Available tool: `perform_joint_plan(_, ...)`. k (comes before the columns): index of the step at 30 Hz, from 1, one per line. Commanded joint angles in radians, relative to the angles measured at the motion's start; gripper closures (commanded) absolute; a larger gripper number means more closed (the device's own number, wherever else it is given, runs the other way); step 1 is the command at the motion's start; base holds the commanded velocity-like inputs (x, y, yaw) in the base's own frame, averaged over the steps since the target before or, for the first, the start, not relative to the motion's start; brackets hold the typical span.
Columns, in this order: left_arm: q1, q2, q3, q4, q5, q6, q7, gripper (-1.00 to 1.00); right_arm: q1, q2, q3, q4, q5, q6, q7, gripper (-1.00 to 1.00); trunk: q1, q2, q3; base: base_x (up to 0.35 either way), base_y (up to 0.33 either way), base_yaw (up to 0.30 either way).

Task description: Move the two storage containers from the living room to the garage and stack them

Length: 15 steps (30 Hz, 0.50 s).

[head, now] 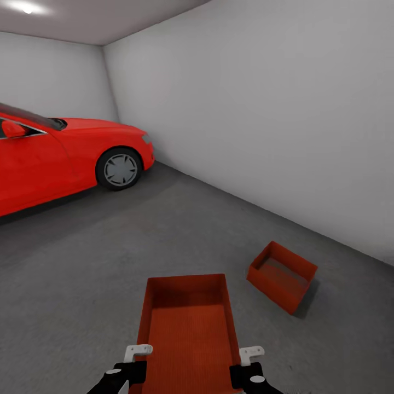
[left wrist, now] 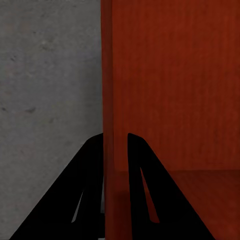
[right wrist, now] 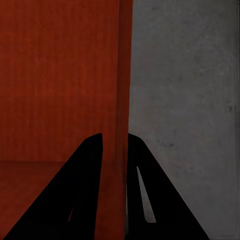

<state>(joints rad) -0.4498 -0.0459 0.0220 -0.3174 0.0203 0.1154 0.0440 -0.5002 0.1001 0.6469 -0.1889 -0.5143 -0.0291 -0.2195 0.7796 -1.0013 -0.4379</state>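
Observation:
I am in the garage, holding one orange-red storage container (head: 189, 328) in front of me above the dark grey floor (head: 82, 273). My left gripper (head: 137, 355) is shut on its left side wall (left wrist: 111, 100), one finger on each side of the wall. Over on the opposite side wall (right wrist: 123, 75), my right gripper (head: 249, 358) grips the same way. The other storage container (head: 282, 275) rests on the concrete to the front right, close to the pale wall, turned at an angle.
A red car (head: 60, 158) stands at the back left. A pale grey wall (head: 262, 109) runs along the right and meets the back wall in a corner. Open concrete stretches between me, the car and the wall.

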Motion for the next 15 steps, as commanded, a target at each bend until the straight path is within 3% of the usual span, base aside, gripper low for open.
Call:
perform_joint_plan(1,0.0,0.001,-0.013,-0.006,-0.015,0.006,0.011,1.0,-0.001,-0.014,-0.007,0.023,-0.024,-0.005,-0.006,1.0,0.0,-0.001,-0.001,0.0,0.0,-0.284)
perform_joint_plan(15,0.0,0.001,-0.013,-0.006,-0.015,0.006,0.013,1.0,-0.001,-0.014,-0.007,0.023,-0.024,-0.005,-0.006,1.0,0.0,-0.001,-0.001,0.028,0.0,-0.289)
